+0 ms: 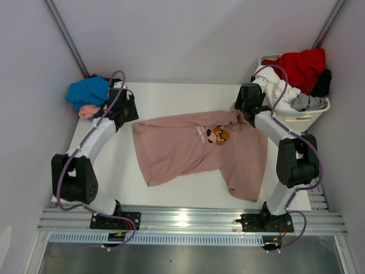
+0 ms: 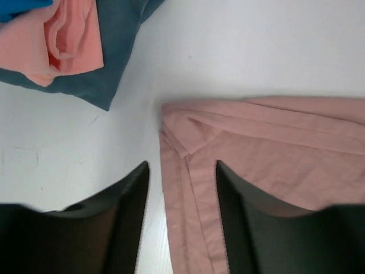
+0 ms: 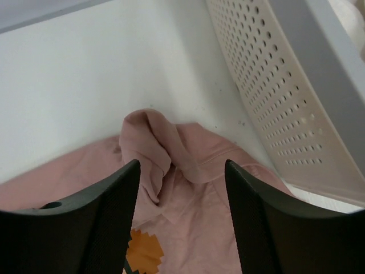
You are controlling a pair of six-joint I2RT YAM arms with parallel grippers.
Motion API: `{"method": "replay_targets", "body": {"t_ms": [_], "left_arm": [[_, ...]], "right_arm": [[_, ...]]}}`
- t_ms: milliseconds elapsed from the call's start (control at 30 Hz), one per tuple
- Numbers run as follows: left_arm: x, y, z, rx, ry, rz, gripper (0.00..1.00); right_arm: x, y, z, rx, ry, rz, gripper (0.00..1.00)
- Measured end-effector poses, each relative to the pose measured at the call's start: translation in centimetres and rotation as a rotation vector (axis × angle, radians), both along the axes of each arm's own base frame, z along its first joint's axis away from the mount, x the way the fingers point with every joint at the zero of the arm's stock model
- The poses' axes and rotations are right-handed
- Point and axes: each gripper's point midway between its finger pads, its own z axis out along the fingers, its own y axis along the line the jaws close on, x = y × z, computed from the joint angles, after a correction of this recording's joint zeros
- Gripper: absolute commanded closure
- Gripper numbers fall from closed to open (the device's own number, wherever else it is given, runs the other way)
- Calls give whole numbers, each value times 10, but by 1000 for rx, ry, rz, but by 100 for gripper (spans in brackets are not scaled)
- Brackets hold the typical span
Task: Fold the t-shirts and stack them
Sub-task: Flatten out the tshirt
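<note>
On the white worktop (image 1: 182, 97): dusty-pink cloth t-shirt with a cartoon print (image 1: 182, 148) laid out flat, left tool (image 2: 182, 164) spread over its folded corner, right tool (image 3: 181, 162) spread over the bunched collar, apparently pinching nothing.

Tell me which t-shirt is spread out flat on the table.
The dusty-pink tee with the cartoon print; the blue tee and salmon tee are bunched at the far-left corner, others heaped in the basket.

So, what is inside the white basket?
The basket holds a red cloth on top, a white cloth, a grey cloth and a black cloth at the rim. Anything beneath them is covered.
</note>
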Motion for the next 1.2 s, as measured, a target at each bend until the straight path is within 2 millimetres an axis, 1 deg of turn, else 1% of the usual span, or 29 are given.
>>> {"method": "replay_targets", "body": {"t_ms": [33,100,200,267,300,367,400,433,500,600,700,767,867,933,1000,1067,1133,1200], "left_arm": [[-8,-3,3,-19,-16,-15,37],[-22,-10,17,-52,-78,-38,36],[-38,-24,52,-93,-204,-84,32],[-49,-34,75,-124,-279,-107,32],[-55,-39,83,-139,-304,-118,32],[-67,-49,91,-168,-328,-135,32],[-74,-54,90,-189,-331,-142,32],[-82,-60,86,-210,-322,-150,32],[-103,-70,68,-247,-277,-162,32],[-141,-84,30,-285,-170,-179,32],[-175,-87,-6,-320,-87,-168,32],[-197,-83,-34,-344,-33,-139,33],[-216,-80,-60,-372,22,-105,34],[-224,-84,-72,-392,54,-104,35],[-230,-91,-79,-409,74,-120,35],[-234,-100,-82,-422,84,-145,36],[-235,-108,-86,-432,94,-167,36],[-236,-113,-90,-439,102,-180,37]], "right_arm": [[0,2,0,-4,-1,4,34],[-2,7,1,-12,-2,18,34],[-7,12,2,-18,-5,35,33],[-12,15,4,-16,-7,46,33],[-14,16,6,-14,-9,49,33],[-16,20,11,-9,-19,57,34],[-17,22,14,-6,-23,58,34],[-18,24,16,-2,-26,58,35],[-23,30,20,6,-33,64,36],[-37,41,23,23,-35,76,36],[-55,50,24,44,-34,86,37],[-68,54,25,62,-39,94,37],[-84,58,30,101,-55,102,38],[-94,64,32,142,-66,116,39],[-104,72,33,186,-73,141,39],[-118,85,30,241,-86,192,39],[-133,98,23,300,-95,249,39],[-148,106,11,342,-82,295,39]]}}
